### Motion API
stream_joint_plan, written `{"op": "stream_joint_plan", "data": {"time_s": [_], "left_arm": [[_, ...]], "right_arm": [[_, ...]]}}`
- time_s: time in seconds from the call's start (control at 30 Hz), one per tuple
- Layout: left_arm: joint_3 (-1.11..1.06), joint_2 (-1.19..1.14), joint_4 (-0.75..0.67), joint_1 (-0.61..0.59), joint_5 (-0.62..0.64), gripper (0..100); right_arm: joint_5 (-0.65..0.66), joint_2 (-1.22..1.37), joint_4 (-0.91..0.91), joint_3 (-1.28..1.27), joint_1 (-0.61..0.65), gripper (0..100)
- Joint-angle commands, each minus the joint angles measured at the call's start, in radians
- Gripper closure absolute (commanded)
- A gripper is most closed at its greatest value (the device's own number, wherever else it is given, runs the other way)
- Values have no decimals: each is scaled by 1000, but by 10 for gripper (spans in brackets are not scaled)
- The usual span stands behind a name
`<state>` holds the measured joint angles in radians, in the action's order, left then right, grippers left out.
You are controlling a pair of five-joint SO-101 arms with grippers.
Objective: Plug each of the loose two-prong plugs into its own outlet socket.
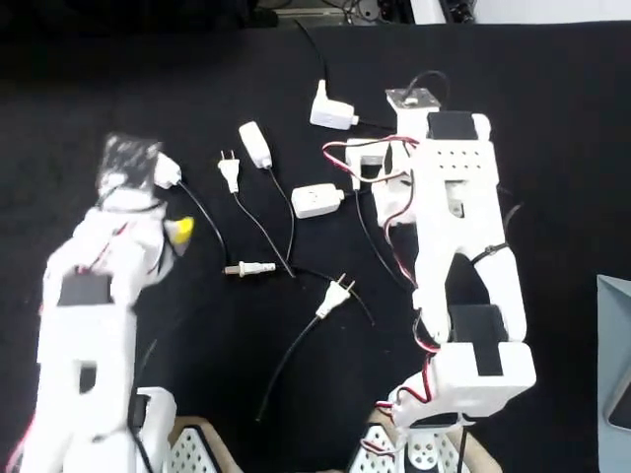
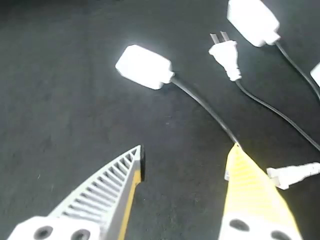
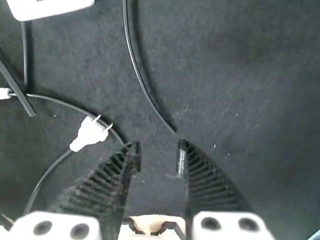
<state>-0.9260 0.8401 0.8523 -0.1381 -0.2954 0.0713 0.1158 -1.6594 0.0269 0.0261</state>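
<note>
While both hang over the black worktop, the left gripper has its fingers apart and empty near a white socket; the right gripper, fingers also apart, is beside a loose plug.

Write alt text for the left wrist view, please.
The left gripper hangs open above a black table, with a white outlet socket on a black cord lying ahead of it. A loose two-prong plug lies beside that socket, and another plug sits by the gripper's yellow finger.
</note>
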Motion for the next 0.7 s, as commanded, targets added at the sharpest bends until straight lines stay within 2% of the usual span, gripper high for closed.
{"op": "stream_joint_plan", "data": {"time_s": [0.0, 0.1, 0.27, 0.4, 0.53, 0.67], "left_arm": [[263, -318, -11, 87, -84, 728], [401, -483, -11, 136, -127, 728], [608, -704, -11, 232, -172, 728], [774, -867, -18, 300, -178, 728], [954, -1046, -12, 358, -178, 728], [1118, -1227, -11, 397, -178, 727]], "right_arm": [[-2, -50, 51, -13, 8, 900], [-2, -50, 166, -56, -3, 992], [-2, -50, 278, -133, -58, 983], [-2, -67, 295, -137, -66, 986], [-2, -154, 313, -188, -68, 986], [-2, -275, 425, -337, -86, 986]]}}
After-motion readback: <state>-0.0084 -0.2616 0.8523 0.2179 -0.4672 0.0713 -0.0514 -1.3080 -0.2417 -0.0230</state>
